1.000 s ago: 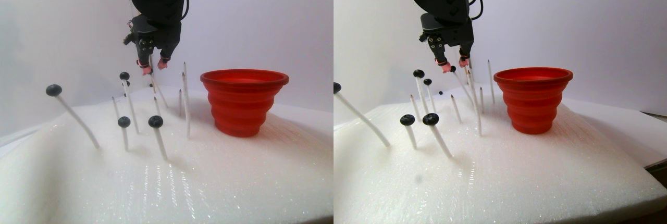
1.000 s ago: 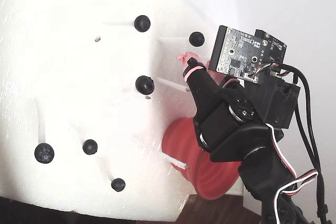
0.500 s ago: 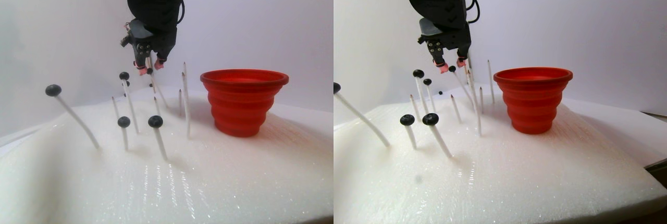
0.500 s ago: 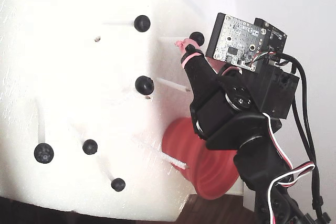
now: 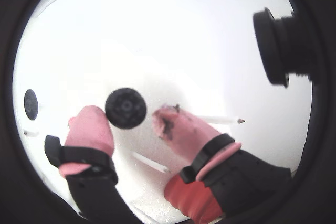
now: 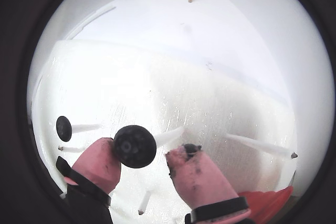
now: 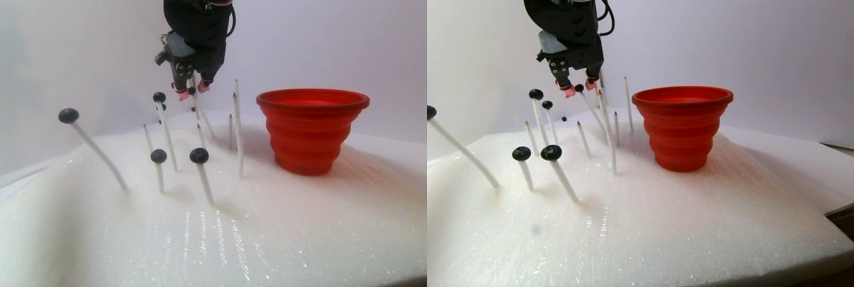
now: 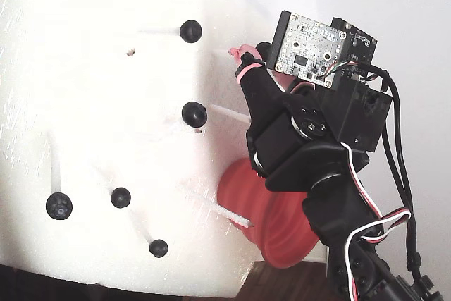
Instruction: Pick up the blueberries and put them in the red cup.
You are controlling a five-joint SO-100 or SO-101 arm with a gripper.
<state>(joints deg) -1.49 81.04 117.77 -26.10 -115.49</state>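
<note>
In both wrist views my gripper [image 5: 128, 121] [image 6: 143, 160] is open around one of the blueberries [image 5: 126, 108] [image 6: 135, 146], which sits on a white stick. The berry touches the left pink fingertip [image 6: 100, 160], and a gap separates it from the right one [image 6: 190, 170]. The stereo pair view shows the gripper [image 7: 190, 89] hanging over the back sticks, left of the red cup [image 7: 312, 130]. Several other blueberries [image 7: 68, 115] [image 7: 199, 155] [image 8: 194, 114] stand on sticks in the foam. In the fixed view the arm covers part of the red cup [image 8: 282, 234].
A white foam slab [image 7: 280, 233] holds everything. Bare white sticks with brown tips [image 7: 236, 110] rise between my gripper and the cup. The foam's front edge [image 8: 127, 288] runs along the bottom of the fixed view. A circuit board [image 8: 304, 46] rides on the wrist.
My gripper has moved only slightly, staying by the rear blueberry. Its fingertips now straddle that berry. The cup and other berries have not moved.
</note>
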